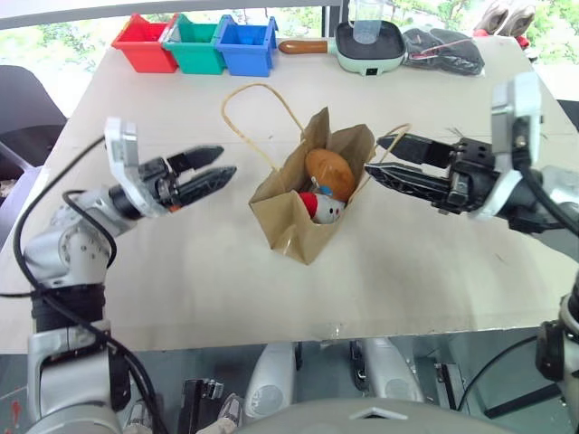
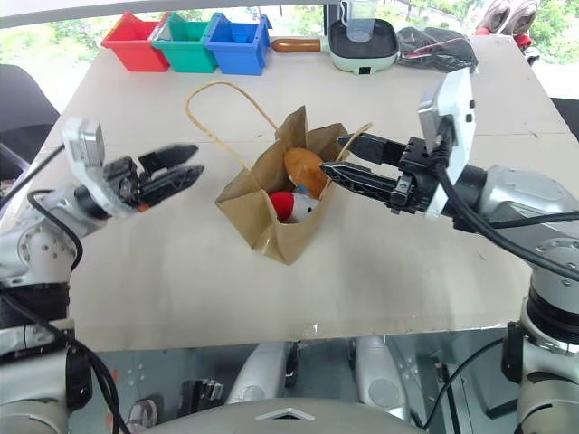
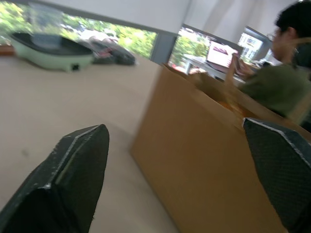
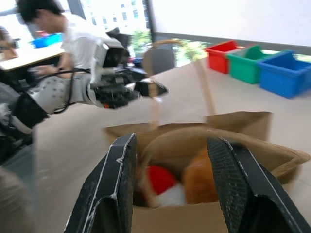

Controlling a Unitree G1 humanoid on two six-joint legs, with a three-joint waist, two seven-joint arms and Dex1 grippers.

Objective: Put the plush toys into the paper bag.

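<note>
The brown paper bag [image 1: 288,217] stands open at the table's middle, one cord handle [image 1: 242,101] looping up behind it. Both plush toys sit inside: the fuzzy orange-brown one [image 1: 329,172] at the back, the white-and-red one [image 1: 322,207] in front of it. My left gripper [image 1: 227,161] hovers left of the bag, apart from it, open and empty. My right gripper [image 1: 374,155] hangs at the bag's right rim, open, nothing between its fingers. Over that rim, the right wrist view looks at the red toy [image 4: 162,183] and the orange toy [image 4: 199,180].
Red [image 1: 145,43], green [image 1: 198,45] and blue [image 1: 246,45] bins line the far left edge. A mint electric pan [image 1: 368,47] and a dark bundle [image 1: 443,50] lie at the far right. A seated person [image 3: 279,82] is beyond the table.
</note>
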